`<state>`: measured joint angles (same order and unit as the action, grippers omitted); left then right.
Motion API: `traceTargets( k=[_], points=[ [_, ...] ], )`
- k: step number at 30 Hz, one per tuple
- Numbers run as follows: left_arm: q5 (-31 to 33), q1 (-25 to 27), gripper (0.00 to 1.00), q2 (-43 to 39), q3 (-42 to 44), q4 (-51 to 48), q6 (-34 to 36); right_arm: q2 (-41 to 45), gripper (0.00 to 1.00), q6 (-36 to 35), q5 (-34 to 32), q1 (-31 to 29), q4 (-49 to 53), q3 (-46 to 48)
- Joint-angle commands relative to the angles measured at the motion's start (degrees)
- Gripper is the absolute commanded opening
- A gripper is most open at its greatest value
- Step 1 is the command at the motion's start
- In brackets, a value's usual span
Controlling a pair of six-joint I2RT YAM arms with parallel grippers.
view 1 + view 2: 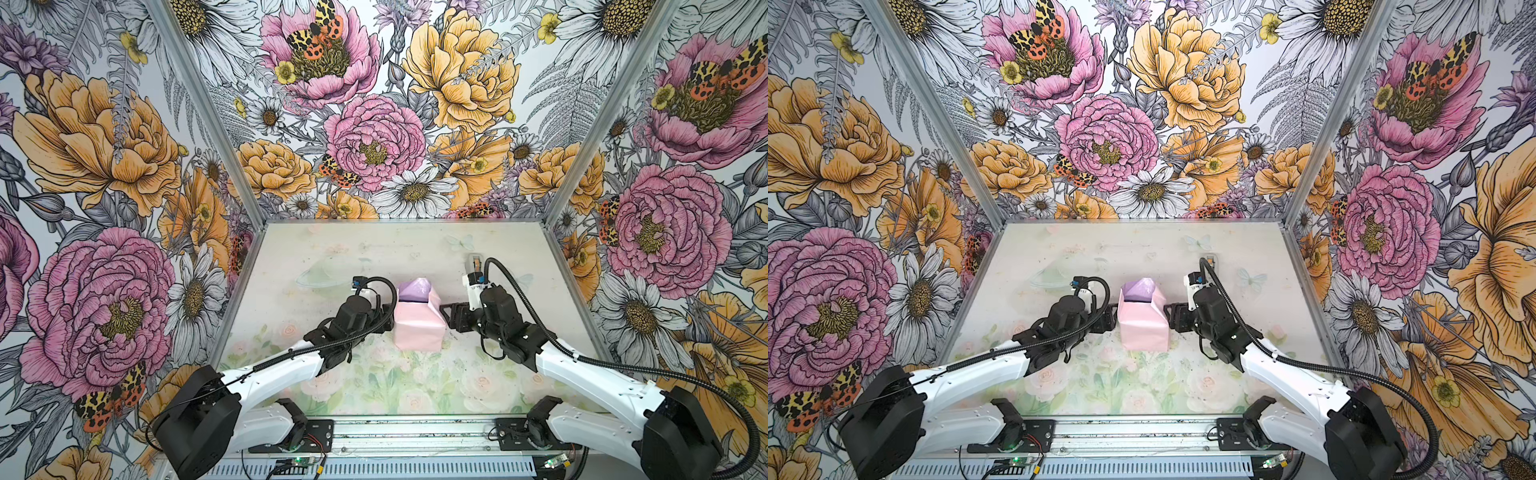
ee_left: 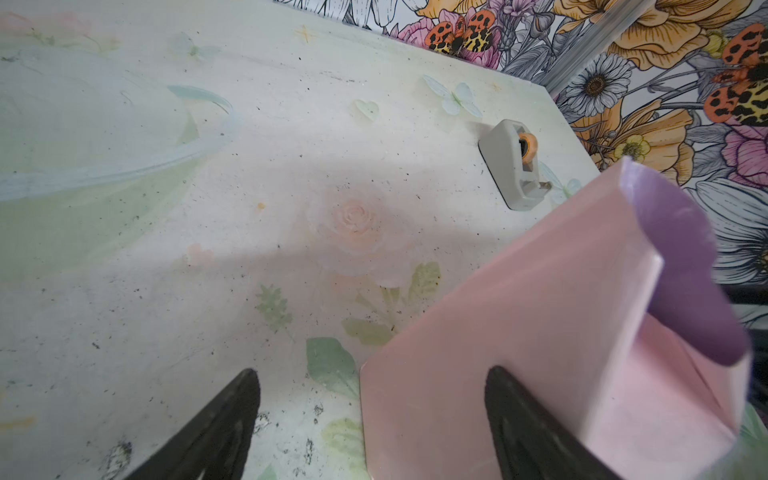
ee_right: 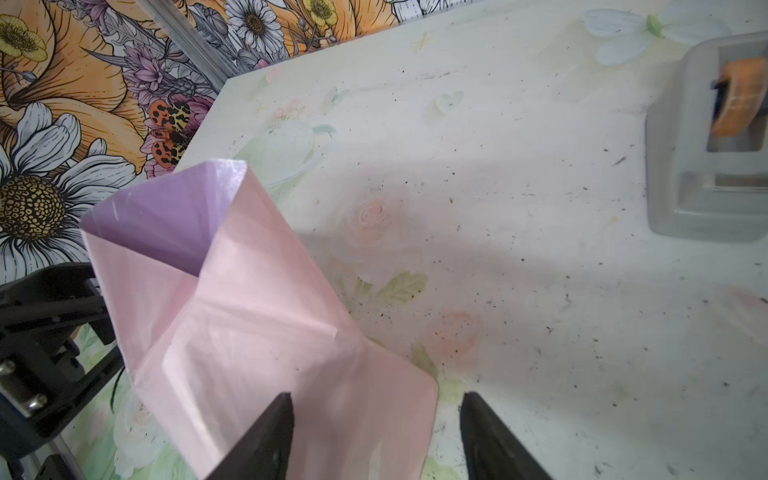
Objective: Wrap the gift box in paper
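**Though wrapped round the sides, not yet closed at the far end**

Lies near the middle of the desk (image 1: 365, 253), between the two arms in both top views: the paper (image 1: 417, 330), pale pink face outward, folded into a snug block. Covers the gift box completely, with no dark blue visible in any view; judged to be inside, going by the squared shape.

Looks finished over the top, down both long sides and, seemingly, at the near end, with the pink face dropping flat to the desk. Gapes at the far end: stands up there as loose flaps, lilac inner face showing in a hollow, slanted creases on the right-hand flap.

Flanked by both claws. Left claw (image 2: 370, 370) released, fingers (image 2: 523, 419) spread wide, one against the pink side wall and one over bare desk, gripping nothing. Right claw (image 3: 377, 395) likewise released, a little less wide, one finger over the paper's lower corner and one over the desk; cannot tell whether touching the sheet.

Waits beyond the right arm, well apart from the parcel: a small grey tape dispenser (image 1: 475, 262), orange roll in place. No tape seen anywhere on the paper.

Left to do, by this reading: press the far flaps down against the box end, crease them flat, then fix with tape. Probably past halfway, with the fiddly part ahead, given thin creased flaps apt to spring back once let go.
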<state>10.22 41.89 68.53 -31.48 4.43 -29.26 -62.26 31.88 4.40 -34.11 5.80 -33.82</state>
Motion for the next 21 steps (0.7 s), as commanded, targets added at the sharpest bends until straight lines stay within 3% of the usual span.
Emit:
traceTargets(
  k=[1, 21],
  points=[
    [-2.34, 0.62, 0.86, 0.40, -0.51, 2.82, -0.63, -0.79, 0.65, -1.29, 0.52, -0.78, -2.38, 0.56],
    [-9.98, -0.66, 0.86, 6.58, -5.70, -0.76, 6.29, -4.78, 0.65, -2.27, 4.18, -0.88, -1.15, 1.55]
  ],
)
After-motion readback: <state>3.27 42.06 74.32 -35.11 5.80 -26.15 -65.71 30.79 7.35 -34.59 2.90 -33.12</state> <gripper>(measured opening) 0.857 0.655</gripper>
